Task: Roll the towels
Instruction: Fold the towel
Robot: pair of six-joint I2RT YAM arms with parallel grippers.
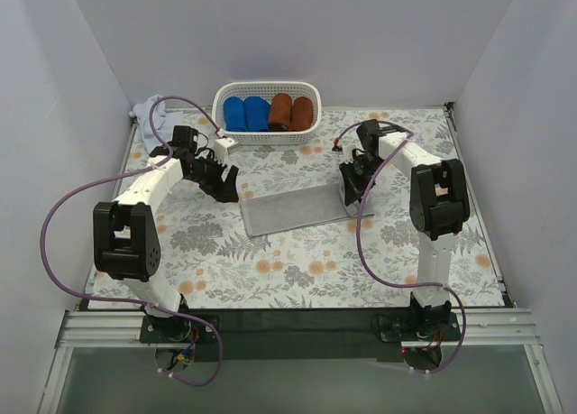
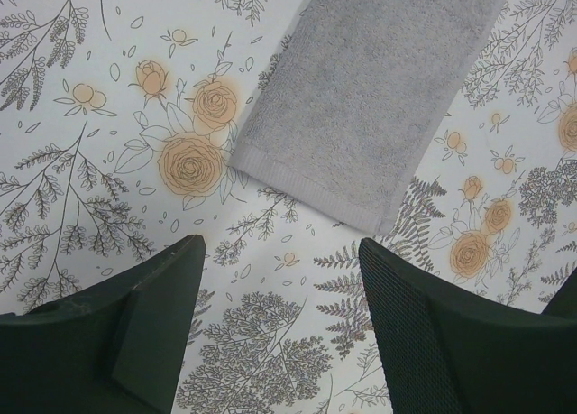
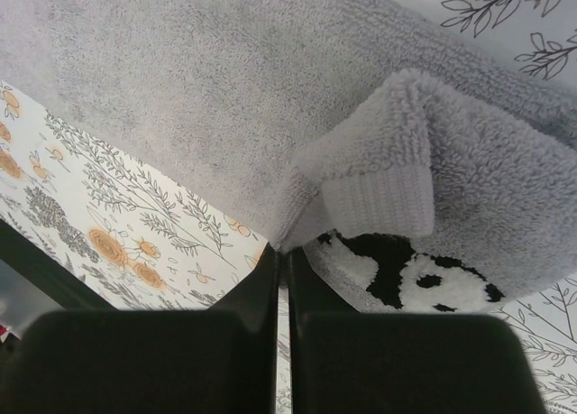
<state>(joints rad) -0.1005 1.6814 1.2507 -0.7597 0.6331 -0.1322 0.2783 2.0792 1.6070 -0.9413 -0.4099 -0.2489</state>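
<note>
The mid-grey towel point(image 1: 293, 211) lies flat in the middle of the flowered table. My right gripper point(image 1: 350, 188) is at its right end, shut on the towel's edge point(image 3: 297, 175). The corner there is folded over and shows a black-and-white patch point(image 3: 406, 274) beneath. My left gripper point(image 1: 222, 185) is open and empty, just off the towel's left end; the left wrist view shows that end point(image 2: 361, 98) ahead of the fingers point(image 2: 406, 306), not touching. The pale blue-lavender towel point(image 1: 151, 116) lies crumpled at the back left corner.
A white basket point(image 1: 267, 138) at the back holds two bright blue rolls point(image 1: 245, 114) and two rust-brown rolls point(image 1: 290, 113). White walls enclose the table on three sides. Purple cables loop from both arms.
</note>
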